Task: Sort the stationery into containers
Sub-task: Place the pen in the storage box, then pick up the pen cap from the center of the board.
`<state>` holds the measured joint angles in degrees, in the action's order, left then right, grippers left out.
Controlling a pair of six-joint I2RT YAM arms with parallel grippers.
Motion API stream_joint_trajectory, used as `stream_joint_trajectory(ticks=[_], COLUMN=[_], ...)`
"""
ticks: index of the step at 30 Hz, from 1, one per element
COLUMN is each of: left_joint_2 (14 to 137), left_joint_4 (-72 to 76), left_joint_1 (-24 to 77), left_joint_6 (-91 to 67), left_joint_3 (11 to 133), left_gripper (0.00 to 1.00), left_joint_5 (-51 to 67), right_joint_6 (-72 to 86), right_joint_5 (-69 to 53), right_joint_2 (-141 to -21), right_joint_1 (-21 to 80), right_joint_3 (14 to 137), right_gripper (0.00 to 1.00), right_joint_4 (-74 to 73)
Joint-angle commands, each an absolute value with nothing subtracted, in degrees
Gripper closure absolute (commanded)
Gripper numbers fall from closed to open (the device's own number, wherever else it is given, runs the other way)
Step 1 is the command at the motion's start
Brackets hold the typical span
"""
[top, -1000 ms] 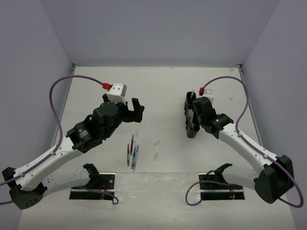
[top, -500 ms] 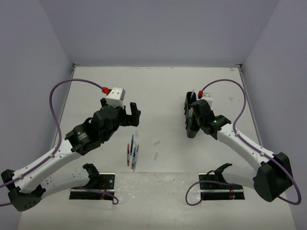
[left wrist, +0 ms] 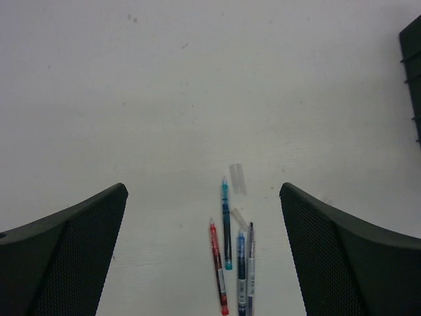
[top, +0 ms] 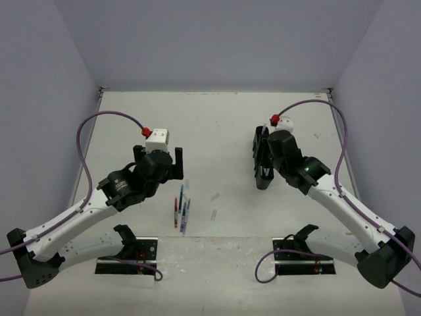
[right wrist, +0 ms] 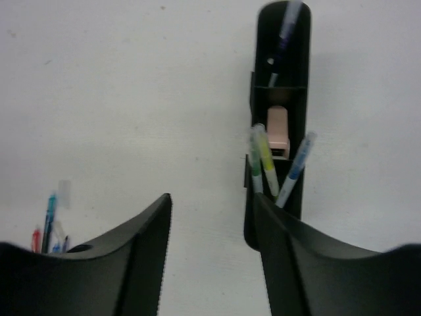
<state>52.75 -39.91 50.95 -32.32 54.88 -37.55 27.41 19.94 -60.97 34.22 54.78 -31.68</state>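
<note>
Several pens [top: 181, 207] lie bunched on the white table. In the left wrist view they are a red pen [left wrist: 219, 276], a teal pen [left wrist: 226, 227], a blue pen [left wrist: 241, 273] and a grey pen [left wrist: 250, 260]. My left gripper [left wrist: 204, 191] is open and empty above and just behind them. The black organiser tray [right wrist: 279, 99] holds a yellow-green marker [right wrist: 266, 161], a blue marker [right wrist: 295, 171], a pinkish eraser [right wrist: 279, 131] and a pen [right wrist: 284, 36] in its far compartment. My right gripper [right wrist: 212, 201] is open and empty, with its right finger over the tray's near end.
Two clear strips lie by the pen tips and show in the top view [top: 215, 196] right of the bunch. The tray [top: 258, 141] lies right of centre, partly under my right gripper [top: 271, 164]. White walls enclose the table.
</note>
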Motion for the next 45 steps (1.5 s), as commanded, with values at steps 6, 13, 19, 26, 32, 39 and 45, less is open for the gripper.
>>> stream_joint_trajectory(ticks=[6,13,19,26,32,39,45], left_joint_2=[55.55,50.37,52.97,57.87,65.79,74.53,76.26], left_joint_4=[-48.18,-47.78,-46.59,-45.36,-39.07,-39.80,-42.98], left_joint_1=[49.57,49.56,49.56,49.48,50.15,50.71,50.58], left_joint_6=[-38.52,-40.65,-46.87,-50.43,-54.99,-35.96,-21.52], left_joint_3=[54.29,52.10,47.17,46.27,45.32,52.11,58.22], left_gripper=[0.00,0.00,0.05,0.35,0.43,0.43,0.40], left_joint_5=[-42.34,-40.78,-32.14,-29.26,-24.38,-20.82,-14.27], right_joint_6=[34.15,45.21,48.90,50.80,50.39,46.41,40.77], right_joint_5=[19.65,22.00,19.79,23.77,25.82,27.42,26.53], right_joint_2=[-70.45,-77.89,-77.95,-81.56,-78.48,-74.10,-69.46], right_joint_1=[47.06,53.27,53.35,53.91,53.95,53.88,53.88], right_joint_3=[64.30,62.79,57.82,58.84,56.34,52.65,49.23], right_gripper=[0.01,0.05,0.19,0.29,0.33,0.33,0.33], right_joint_4=[-33.34,-30.80,-24.86,-29.87,-29.63,-29.71,-27.71])
